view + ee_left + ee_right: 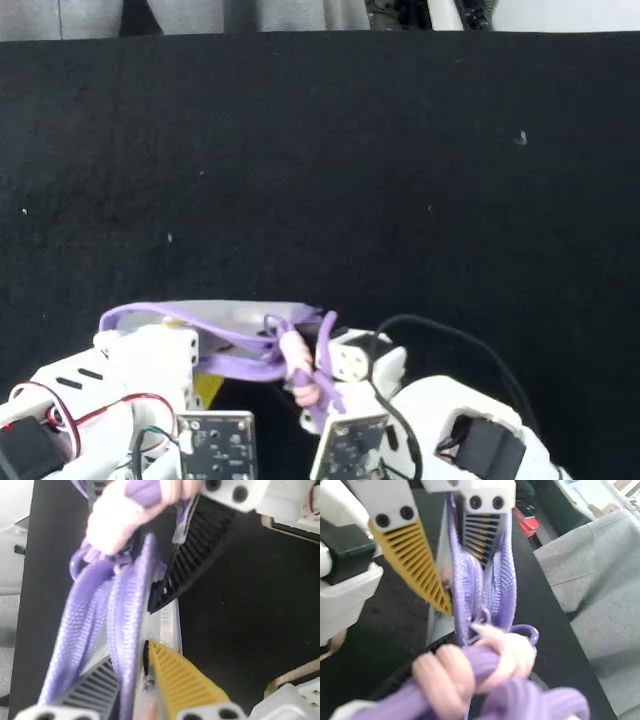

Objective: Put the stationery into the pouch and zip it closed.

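Closest to the lens, a pink-and-purple zipper pull, bunched up in front of the right jaws. Just beyond, the pouch, with purple zipper tape running along its edge. Gripped from the opposite end by the left jaws: a yellow ribbed pad against one face, a dark ribbed one against the other, tape and pouch wall squeezed tight between. From the left wrist, that pinch close up, yellow pad and grey partner clamped on the tape, the pull farther off beside a black ribbed pad of the right jaws. From above, sits at the near edge of the black bench, stretched between the left arm and the right arm, pull at the end by the right arm. Zipper itself, meshed or parted: not readable. Contents of the pouch: not readable either.
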